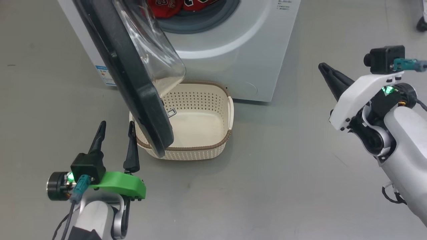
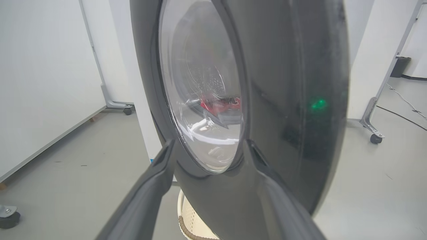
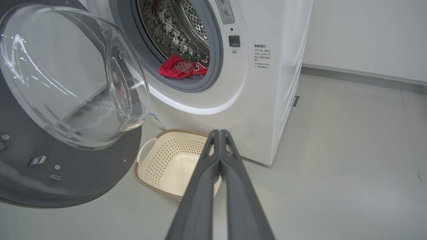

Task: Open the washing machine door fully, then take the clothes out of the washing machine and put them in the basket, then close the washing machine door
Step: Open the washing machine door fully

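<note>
Hand on the left point(image 1: 117, 124): stands spread, fingers wide apart, grips nothing. Points up at the outer black face of the washing machine door point(image 1: 133, 83), inner finger just beside the door's lower edge; cannot tell whether touching. Door open, standing out from the washing machine point(image 1: 240, 60), glass bowl point(image 1: 156, 56) turned away from this hand, toward the drum point(image 3: 173, 26). Past the door's lower edge, on the far side from this hand: the basket point(image 1: 230, 110), sitting on the floor point(image 1: 267, 186) just in front of the machine. Farther on and higher, inside the drum mouth: the clothes point(image 1: 166, 8), red, lying against the grey gasket point(image 1: 200, 23).

Hand on the right point(image 1: 322, 66): fingers pressed together, holds nothing. Hangs above the floor, well apart from basket and door, tips aimed toward the machine's front. Ahead of its tips in its wrist view: basket just below, red clothes in the drum higher and to the left, glass bowl at far left.
</note>
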Controlling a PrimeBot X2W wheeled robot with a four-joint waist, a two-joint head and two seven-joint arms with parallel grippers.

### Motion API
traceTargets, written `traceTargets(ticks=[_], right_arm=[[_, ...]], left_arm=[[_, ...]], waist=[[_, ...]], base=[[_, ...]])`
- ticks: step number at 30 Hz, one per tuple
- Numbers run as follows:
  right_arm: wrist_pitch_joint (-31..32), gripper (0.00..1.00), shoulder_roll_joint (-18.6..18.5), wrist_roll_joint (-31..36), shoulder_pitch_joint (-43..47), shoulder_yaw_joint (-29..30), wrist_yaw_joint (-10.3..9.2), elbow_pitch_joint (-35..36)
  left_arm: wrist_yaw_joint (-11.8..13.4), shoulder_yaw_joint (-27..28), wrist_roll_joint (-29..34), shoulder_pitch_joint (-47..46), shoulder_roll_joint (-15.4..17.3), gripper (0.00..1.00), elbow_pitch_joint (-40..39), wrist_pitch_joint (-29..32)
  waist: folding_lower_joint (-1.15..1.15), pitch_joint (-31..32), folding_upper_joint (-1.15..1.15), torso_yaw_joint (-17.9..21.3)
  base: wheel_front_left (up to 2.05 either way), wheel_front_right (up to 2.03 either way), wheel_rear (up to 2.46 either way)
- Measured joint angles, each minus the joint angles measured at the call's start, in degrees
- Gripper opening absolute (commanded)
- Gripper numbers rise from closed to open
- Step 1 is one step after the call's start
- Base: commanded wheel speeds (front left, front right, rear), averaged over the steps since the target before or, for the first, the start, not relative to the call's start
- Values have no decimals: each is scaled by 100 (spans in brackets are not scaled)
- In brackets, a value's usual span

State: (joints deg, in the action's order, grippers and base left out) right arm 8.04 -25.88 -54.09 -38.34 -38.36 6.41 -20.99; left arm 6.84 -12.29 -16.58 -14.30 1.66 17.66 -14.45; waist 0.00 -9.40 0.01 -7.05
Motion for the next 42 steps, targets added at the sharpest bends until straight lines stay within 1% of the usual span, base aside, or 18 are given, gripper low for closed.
traceTargets(ticks=[2,6,7,8,12,17,18,21,24,26,27,28,29,34,39,42], right_arm=[[-374,0,-63,256,162,8,-8,36],[-1012,0,-126,531,563,83,-246,55],[-1156,0,-126,560,666,111,-316,63],[-1156,0,-126,560,666,111,-316,63],[-1710,0,-93,578,1035,287,-584,98],[-2290,0,55,581,1421,405,-812,158],[-2307,0,71,603,1476,402,-820,164],[-2298,0,108,798,1635,392,-949,193],[-2297,0,191,814,1811,458,-1049,244],[-2297,0,232,869,1930,512,-1076,297],[-2297,22,242,894,1991,554,-1121,325],[-2297,62,254,914,2043,598,-1140,338],[-2297,100,268,938,2096,658,-1169,363],[-2291,100,461,971,2312,1038,-1214,616],[-2291,100,509,1338,2440,1260,-1222,886],[-2291,100,538,1544,2601,1322,-1261,972]], left_arm=[[0,46,11,33,1,100,-1,0],[0,179,12,45,1,100,-51,0],[0,208,12,46,2,100,-62,0],[0,208,12,46,2,100,-62,0],[0,271,26,52,5,100,-100,0],[0,398,54,99,4,100,-143,0],[0,433,54,118,2,100,-144,0],[0,508,54,205,8,100,-148,0],[0,532,55,305,8,100,-147,0],[0,547,55,336,9,100,-148,0],[0,550,55,348,8,100,-151,0],[0,566,55,363,5,100,-152,0],[0,578,55,380,7,100,-152,0],[0,621,56,423,8,100,-167,0],[0,641,57,472,8,100,-178,0],[-2,643,81,518,8,100,-178,0]], waist=[[0,50,0,92],[0,133,0,240],[0,150,0,269],[0,150,0,269],[0,182,0,348],[0,214,0,397],[0,223,0,405],[0,257,0,442],[0,295,0,483],[0,320,0,508],[0,329,0,518],[0,336,0,528],[0,344,0,538],[0,360,0,566],[0,377,0,577],[0,399,0,576]], base=[[0,0,0],[0,0,0],[0,0,0],[0,0,0],[0,0,0],[0,0,0],[0,0,0],[0,0,0],[0,0,0],[0,0,0],[0,0,0],[0,0,0],[0,0,0],[0,0,0],[0,0,0],[0,0,0]])
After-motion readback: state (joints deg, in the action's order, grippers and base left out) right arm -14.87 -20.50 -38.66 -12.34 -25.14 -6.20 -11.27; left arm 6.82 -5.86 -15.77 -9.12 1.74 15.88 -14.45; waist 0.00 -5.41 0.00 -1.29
